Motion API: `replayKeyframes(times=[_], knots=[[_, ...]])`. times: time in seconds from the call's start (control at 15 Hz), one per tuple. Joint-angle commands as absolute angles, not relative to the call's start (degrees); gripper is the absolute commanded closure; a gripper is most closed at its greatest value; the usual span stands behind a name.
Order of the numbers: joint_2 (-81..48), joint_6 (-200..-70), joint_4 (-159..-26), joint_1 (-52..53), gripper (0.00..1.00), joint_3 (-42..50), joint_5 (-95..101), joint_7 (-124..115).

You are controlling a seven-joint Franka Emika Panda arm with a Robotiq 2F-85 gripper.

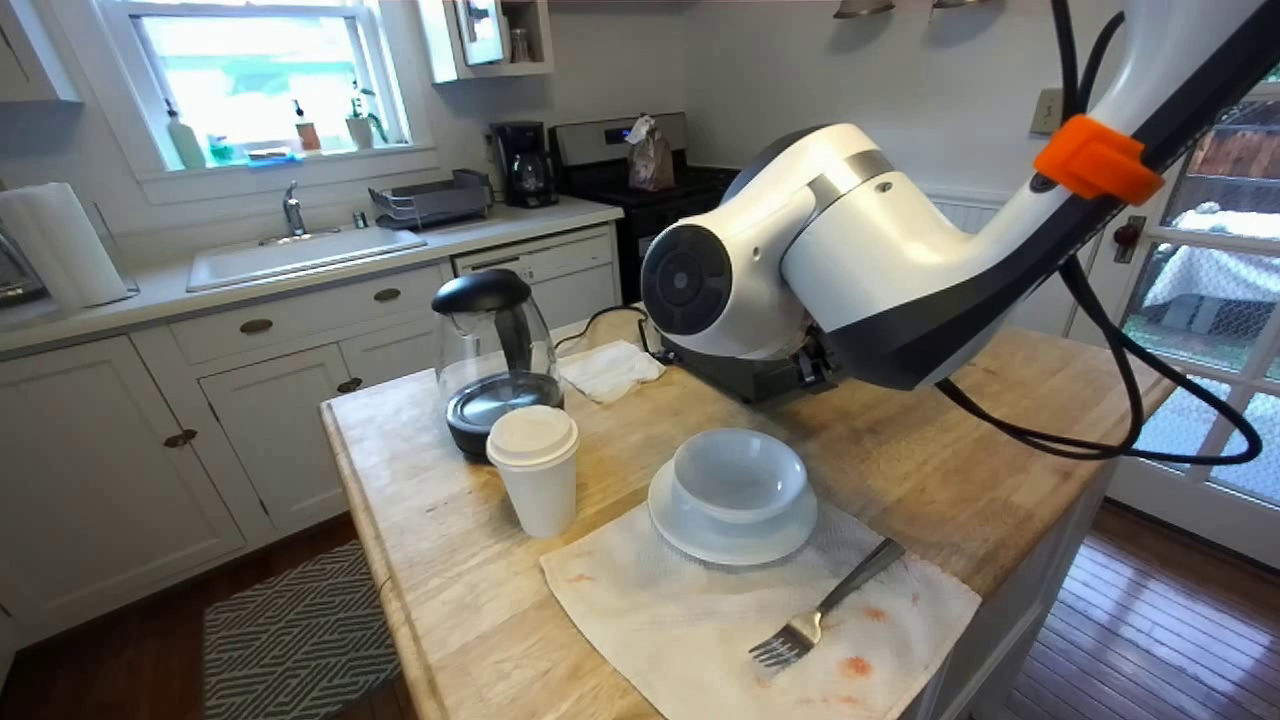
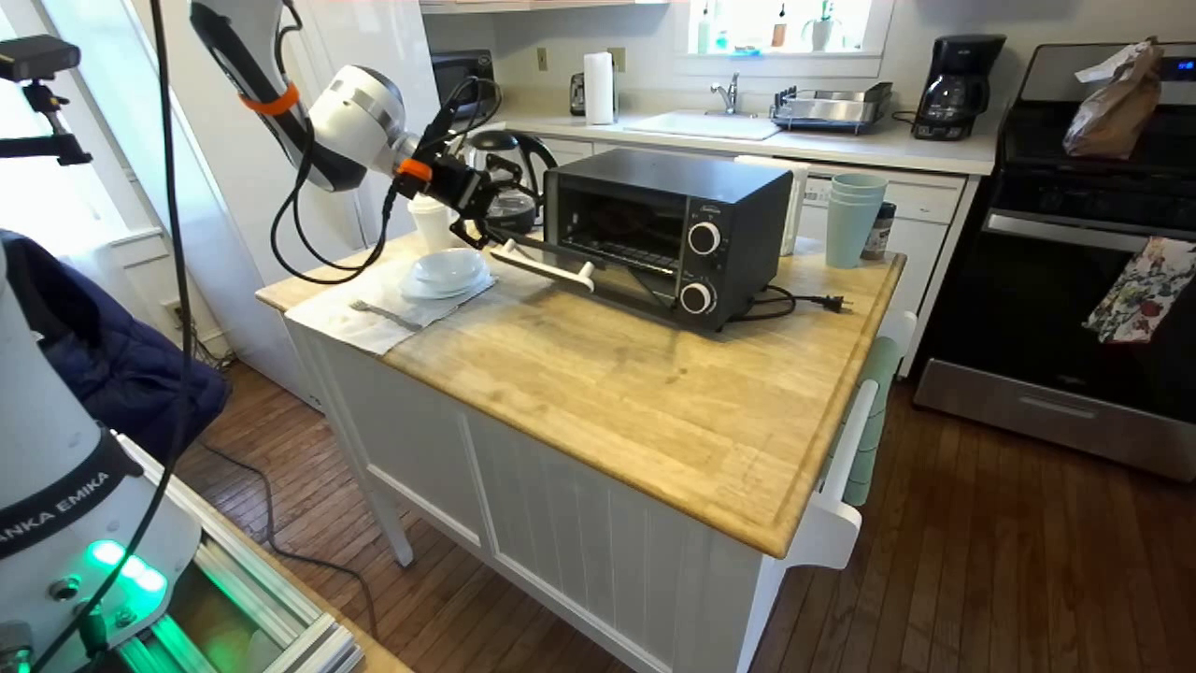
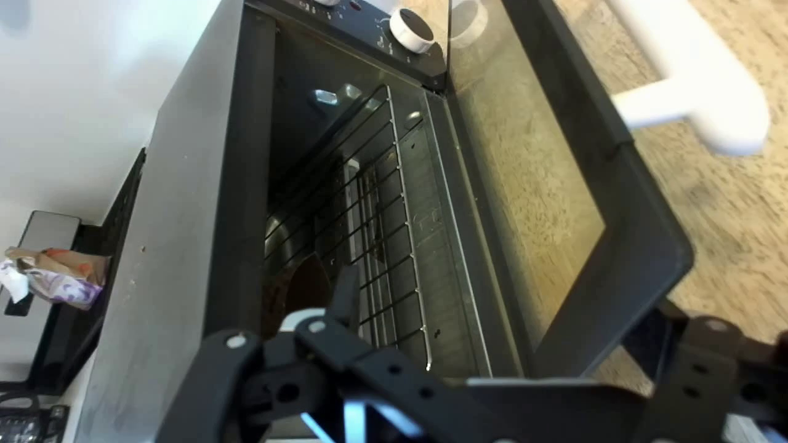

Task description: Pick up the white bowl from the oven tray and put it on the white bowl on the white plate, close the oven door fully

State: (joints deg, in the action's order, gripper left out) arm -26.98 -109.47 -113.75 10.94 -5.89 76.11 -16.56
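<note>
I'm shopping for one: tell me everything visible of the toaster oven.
The toaster oven is a dark, metallic-looking box, upright on the wooden tabletop. Two white knobs mark its front; a wire rack sits inside. Its glass door, with white handle, stands open, the end effector near one corner, contact unclear. Its plug lies loose nearby.

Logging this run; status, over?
Black gripper open; black-framed glass oven door open. Round white bowl on round white plate, stacking unclear. Gripper beside door may obstruct closing.

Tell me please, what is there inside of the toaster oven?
The wrist view shows a wire rack and a brownish shape, possibly a reflection. The claw covers part of the interior there; whatever lies fully behind it cannot be seen.
</note>
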Motion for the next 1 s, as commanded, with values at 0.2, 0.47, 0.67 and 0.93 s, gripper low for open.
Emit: replayKeyframes(times=[0.2, 0.47, 0.67, 0.93], knots=[[-24.72, -110.64, -114.88, 10.05, 0.0, -6.02, 79.39, -17.69], [-24.57, -111.32, -114.61, 9.61, 0.0, -6.02, 79.79, -17.64], [-24.2, -111.48, -114.67, 9.62, 0.0, -6.02, 80.3, -17.83], [-23.4, -111.93, -114.71, 9.55, 0.0, -6.07, 81.51, -18.39]])
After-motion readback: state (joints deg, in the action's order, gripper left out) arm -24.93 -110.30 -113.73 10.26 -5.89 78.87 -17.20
